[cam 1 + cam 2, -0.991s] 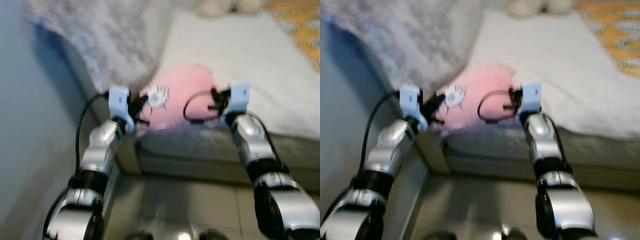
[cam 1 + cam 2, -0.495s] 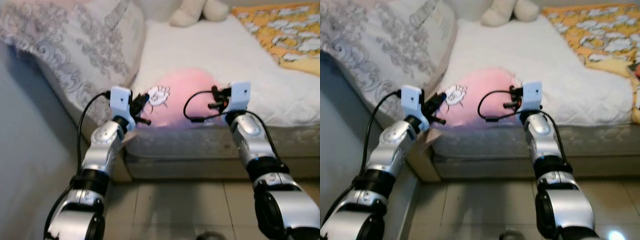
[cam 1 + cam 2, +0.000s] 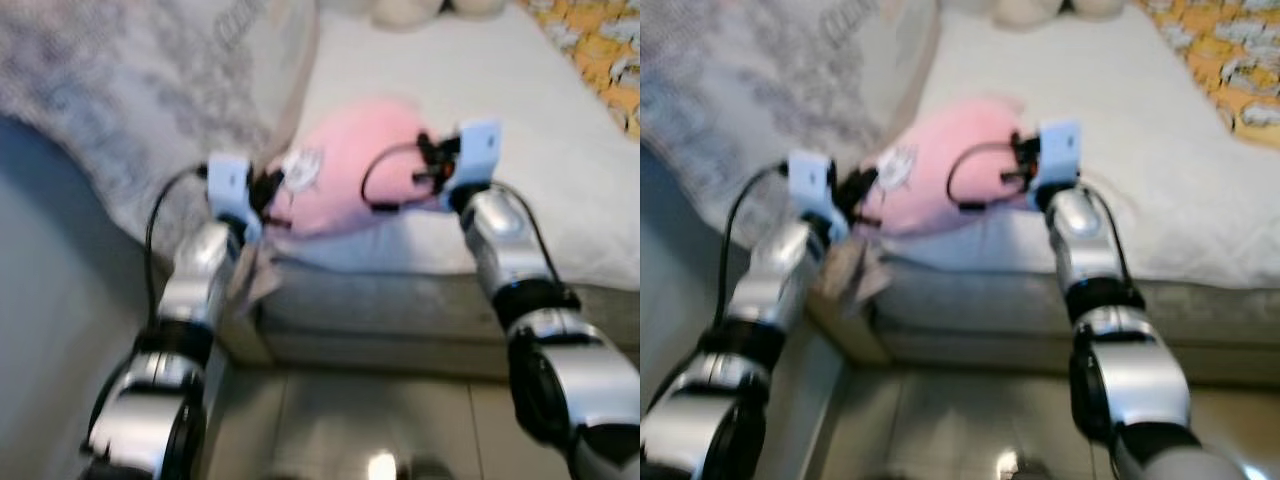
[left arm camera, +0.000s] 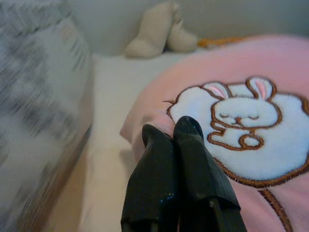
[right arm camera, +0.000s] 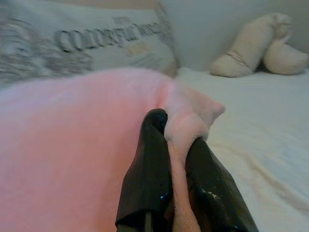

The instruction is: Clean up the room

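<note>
Two arms reach forward over the bed (image 3: 520,130) edge, elbows bent. Left tool (image 4: 171,130), fingers pressed together, touches the pink pillow (image 3: 360,160) beside its rabbit patch (image 4: 241,128). Right tool (image 5: 176,130) pinches a fold at the pillow's corner.

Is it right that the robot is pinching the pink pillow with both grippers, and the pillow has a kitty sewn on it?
Almost. Both the left gripper and right gripper pinch the pink pillow, but the left wrist view shows a white bunny with long ears, not a kitty.
</note>
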Robot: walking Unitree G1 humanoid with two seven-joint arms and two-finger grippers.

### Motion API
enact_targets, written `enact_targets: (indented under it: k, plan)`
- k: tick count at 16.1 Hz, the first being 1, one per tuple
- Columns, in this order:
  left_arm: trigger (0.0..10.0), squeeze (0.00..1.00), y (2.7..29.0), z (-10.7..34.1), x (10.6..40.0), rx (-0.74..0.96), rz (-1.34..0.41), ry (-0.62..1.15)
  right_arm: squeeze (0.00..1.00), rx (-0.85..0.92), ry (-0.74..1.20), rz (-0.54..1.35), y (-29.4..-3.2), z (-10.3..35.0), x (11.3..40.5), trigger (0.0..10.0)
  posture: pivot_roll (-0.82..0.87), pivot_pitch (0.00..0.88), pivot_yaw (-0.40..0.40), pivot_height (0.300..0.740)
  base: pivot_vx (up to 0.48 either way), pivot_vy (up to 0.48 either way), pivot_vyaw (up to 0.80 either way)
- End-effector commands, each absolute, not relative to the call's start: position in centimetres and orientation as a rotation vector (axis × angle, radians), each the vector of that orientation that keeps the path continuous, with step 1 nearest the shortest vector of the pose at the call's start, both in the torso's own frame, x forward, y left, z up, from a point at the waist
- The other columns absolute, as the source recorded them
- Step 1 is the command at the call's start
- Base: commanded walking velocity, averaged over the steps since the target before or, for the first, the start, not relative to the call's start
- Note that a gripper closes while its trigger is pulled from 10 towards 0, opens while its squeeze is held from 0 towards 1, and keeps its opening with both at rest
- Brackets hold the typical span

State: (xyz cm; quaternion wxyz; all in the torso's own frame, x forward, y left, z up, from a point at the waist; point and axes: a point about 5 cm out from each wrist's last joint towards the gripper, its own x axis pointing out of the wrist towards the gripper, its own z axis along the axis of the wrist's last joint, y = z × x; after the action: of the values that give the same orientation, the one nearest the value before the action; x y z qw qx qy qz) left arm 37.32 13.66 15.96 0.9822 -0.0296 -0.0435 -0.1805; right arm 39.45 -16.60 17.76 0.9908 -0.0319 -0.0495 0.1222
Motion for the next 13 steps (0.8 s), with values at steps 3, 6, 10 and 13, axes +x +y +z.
enact_targets:
  k: [3, 6, 10, 13]
  plan:
    - [0.0, 0.00, 15.3, 17.2, 38.1, -0.034, -0.304, -0.125, 0.00, -0.066, -0.181, 0.202, -17.6, 20.3, 40.1, 0.0, -0.13, 0.000, 0.122, 0.740, 0.480, 0.000, 0.00]
    - [0.0, 0.00, 16.0, 17.7, 38.7, -0.028, -0.298, -0.117, 0.00, -0.059, -0.182, 0.209, -17.1, 20.8, 40.4, 0.0, -0.13, 0.000, 0.120, 0.740, 0.480, 0.000, 0.00]
    - [0.0, 0.00, 16.8, 17.9, 39.4, -0.023, -0.275, -0.083, 0.00, -0.041, -0.152, 0.230, -16.5, 20.9, 40.8, 0.0, -0.12, 0.000, 0.114, 0.740, 0.413, 0.159, 0.00]
    - [0.0, 0.00, 16.9, 17.7, 39.8, 0.015, -0.236, -0.041, 0.00, -0.019, -0.108, 0.236, -16.5, 20.3, 40.8, 0.0, -0.11, 0.000, 0.105, 0.740, 0.298, 0.000, 0.00]
